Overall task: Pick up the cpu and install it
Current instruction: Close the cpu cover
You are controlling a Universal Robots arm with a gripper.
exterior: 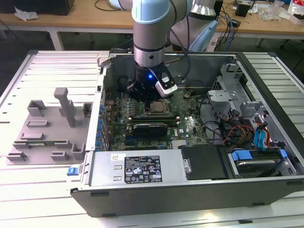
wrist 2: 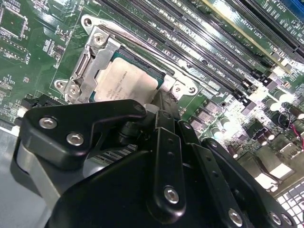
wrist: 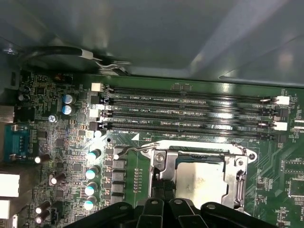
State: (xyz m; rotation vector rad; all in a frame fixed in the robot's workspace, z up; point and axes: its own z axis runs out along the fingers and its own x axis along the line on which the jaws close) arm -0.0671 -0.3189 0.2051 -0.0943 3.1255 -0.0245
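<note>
A white slatted table (exterior: pixel 28 199) carries an open computer case (exterior: pixel 190 195) lying on its side, with a wooden workbench (exterior: pixel 85 19) behind it.

The claw (wrist 2: pixel 161 97) is low over the motherboard (exterior: pixel 190 126) inside the case. In both wrist views its fingers look drawn together and nothing is held between them. Its tip sits at one edge of the cpu (wrist 2: pixel 124 81); whether it touches the chip I cannot tell. The cpu lies flat in its socket with its silvery top up, and the metal socket frame (wrist 2: pixel 92 59) runs around it. In the first wrist view a thin wire lever (wrist: pixel 137 148) lies just beside the frame. A row of long black memory slots (wrist: pixel 190 111) runs parallel to that side of the socket.

In the exterior view the arm (exterior: pixel 149 28) comes down into the case from above. A long black card (exterior: pixel 149 127) stands on the board just in front of the socket. A silver power supply (exterior: pixel 137 167) lies along the case's near wall. At the exterior view's right a drive bay with blue tabs (exterior: pixel 251 159) holds cables and drives. On the table at the exterior view's left, outside the case, rests a grey moulded fixture (exterior: pixel 47 128).
</note>
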